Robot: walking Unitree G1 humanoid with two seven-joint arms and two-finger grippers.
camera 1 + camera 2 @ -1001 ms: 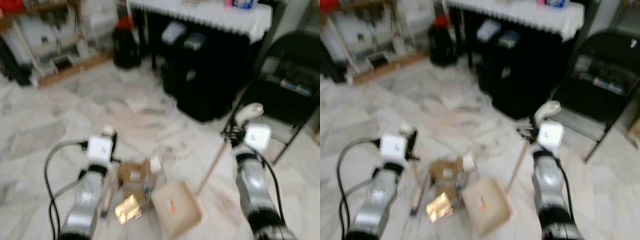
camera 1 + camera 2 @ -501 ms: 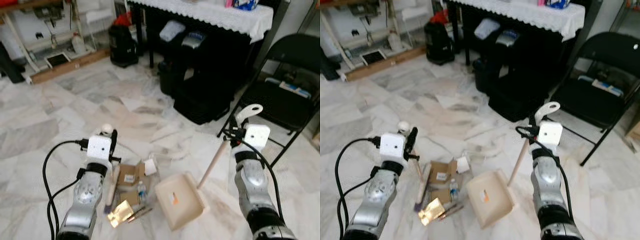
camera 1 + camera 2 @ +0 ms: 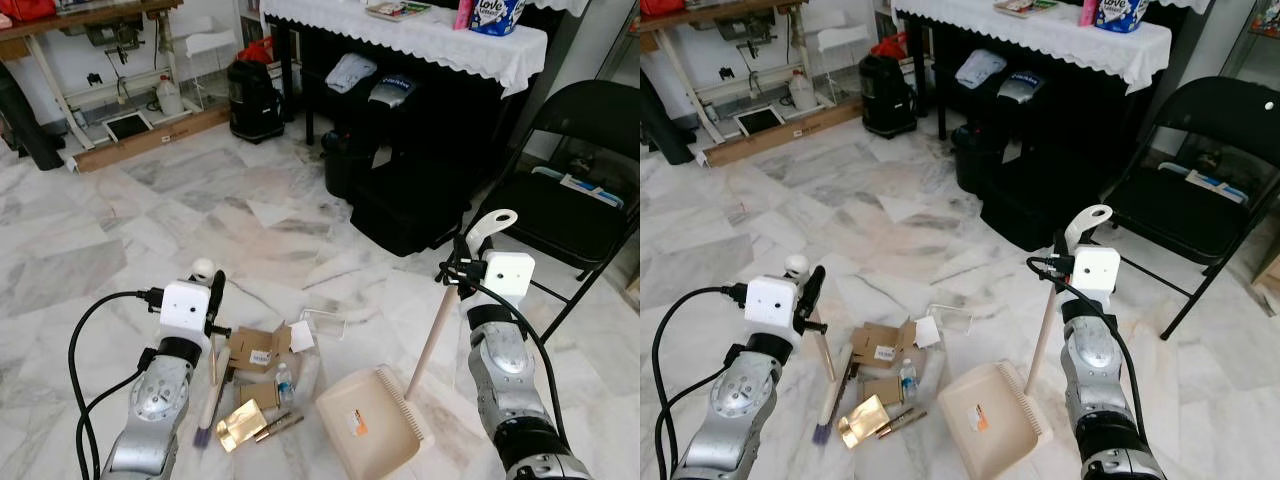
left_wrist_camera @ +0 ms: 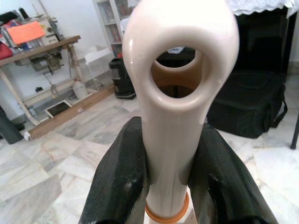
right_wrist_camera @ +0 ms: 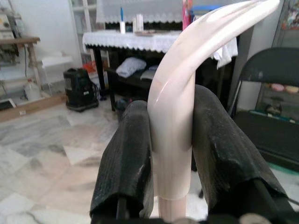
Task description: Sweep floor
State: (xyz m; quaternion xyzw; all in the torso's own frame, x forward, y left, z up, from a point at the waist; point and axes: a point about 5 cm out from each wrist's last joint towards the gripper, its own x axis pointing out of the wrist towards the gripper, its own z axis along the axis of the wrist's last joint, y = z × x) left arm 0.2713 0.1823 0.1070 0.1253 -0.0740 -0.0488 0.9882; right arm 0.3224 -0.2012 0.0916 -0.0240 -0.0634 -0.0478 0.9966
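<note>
The litter [image 3: 262, 375], a small heap of flattened cardboard, a gold foil wrapper, a little bottle and a clear plastic scrap, lies on the marble floor [image 3: 120, 230] between my two arms. My left pincer [image 4: 163, 182] is pinching the cream handle of the brush [image 3: 209, 395], whose head rests on the floor just beside the heap. My right pincer [image 5: 172, 158] is pinching the hooked top of the dustpan [image 3: 370, 425] handle, and the pan sits flat, close to the heap on its right.

I judge the sweep has barely begun, since nothing lies in the pan. The risk is that the light wrapper and plastic scatter past the pan's mouth if I drive the brush too fast, or that the pan tips off the floor if I lean its long handle, letting pieces slide beneath. The folding chair [image 3: 575, 160] stands just beside my right arm and could catch the handle.

The brush bristles are in plain view beside my left arm, but what the small label on the pan says is too small to read.
</note>
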